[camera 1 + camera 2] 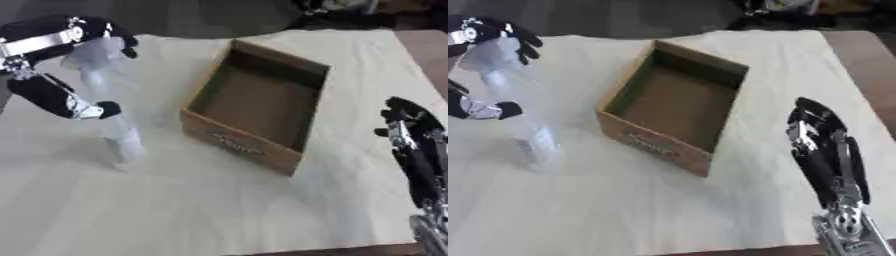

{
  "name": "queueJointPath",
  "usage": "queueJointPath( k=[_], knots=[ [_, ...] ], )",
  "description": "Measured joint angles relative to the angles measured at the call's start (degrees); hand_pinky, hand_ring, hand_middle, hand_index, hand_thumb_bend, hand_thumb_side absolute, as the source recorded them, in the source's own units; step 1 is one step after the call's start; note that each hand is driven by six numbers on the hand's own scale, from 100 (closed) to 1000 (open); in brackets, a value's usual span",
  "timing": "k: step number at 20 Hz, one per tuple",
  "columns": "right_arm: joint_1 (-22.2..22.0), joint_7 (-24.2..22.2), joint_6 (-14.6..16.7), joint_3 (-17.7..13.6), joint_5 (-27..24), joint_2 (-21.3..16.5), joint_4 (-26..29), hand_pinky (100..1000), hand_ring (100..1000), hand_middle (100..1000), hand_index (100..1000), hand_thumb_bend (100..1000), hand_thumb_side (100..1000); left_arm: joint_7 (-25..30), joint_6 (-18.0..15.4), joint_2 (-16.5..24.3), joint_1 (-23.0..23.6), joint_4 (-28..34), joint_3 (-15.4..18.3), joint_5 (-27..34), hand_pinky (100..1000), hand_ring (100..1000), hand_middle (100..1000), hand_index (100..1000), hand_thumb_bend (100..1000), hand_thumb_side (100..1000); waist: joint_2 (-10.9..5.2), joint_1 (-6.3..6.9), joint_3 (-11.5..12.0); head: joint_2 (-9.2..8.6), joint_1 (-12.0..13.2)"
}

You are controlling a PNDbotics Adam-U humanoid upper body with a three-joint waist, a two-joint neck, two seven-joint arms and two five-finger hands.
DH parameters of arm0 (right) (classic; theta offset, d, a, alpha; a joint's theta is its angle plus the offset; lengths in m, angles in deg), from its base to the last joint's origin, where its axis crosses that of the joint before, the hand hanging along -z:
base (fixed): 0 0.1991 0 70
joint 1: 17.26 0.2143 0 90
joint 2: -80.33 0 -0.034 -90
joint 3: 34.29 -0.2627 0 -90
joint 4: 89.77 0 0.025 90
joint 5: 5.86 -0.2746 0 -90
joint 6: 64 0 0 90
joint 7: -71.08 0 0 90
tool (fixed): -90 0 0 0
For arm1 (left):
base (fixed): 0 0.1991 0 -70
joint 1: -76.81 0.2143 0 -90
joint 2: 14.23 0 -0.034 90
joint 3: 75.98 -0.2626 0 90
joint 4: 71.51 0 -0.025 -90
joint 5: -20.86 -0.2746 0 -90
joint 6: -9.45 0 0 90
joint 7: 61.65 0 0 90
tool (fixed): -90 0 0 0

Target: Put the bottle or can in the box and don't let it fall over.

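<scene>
Left hand (54,70) curled round a clear bottle (109,115), upright, base on the table (219,205). Just right of it, an open cardboard box (258,102). Right hand (824,150) idle, fingers straight; its wrist visible in both eye views.
</scene>
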Motion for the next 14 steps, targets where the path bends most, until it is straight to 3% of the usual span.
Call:
queueJointPath(
  k=[5, 8, 14],
  knots=[
    [0.0, -0.2, -0.2, 0.0, 0.0, 0.1, 0.0, 685, 825, 790, 794, 100, 613, -2.3, -0.2, -0.1, -0.2, -0.1, 0.0, -0.6, 708, 592, 788, 783, 426, 100, 0.00, 0.00, -0.1, -0.01, 0.0],
    [0.0, -0.2, -0.2, 0.0, 0.0, 0.2, 0.0, 686, 825, 789, 791, 100, 612, -3.3, 0.0, -0.1, -0.2, -0.1, -0.1, -0.6, 588, 477, 733, 761, 417, 100, 0.01, 0.00, -0.1, -0.01, 0.0],
    [0.0, -0.2, -0.3, 0.0, 0.0, 0.5, 0.0, 687, 824, 787, 789, 100, 612, -3.6, -0.4, -0.2, -0.5, -0.5, -0.7, -0.7, 530, 403, 636, 707, 465, 100, 0.01, -0.11, -0.2, -0.02, 0.1]
  ],
)
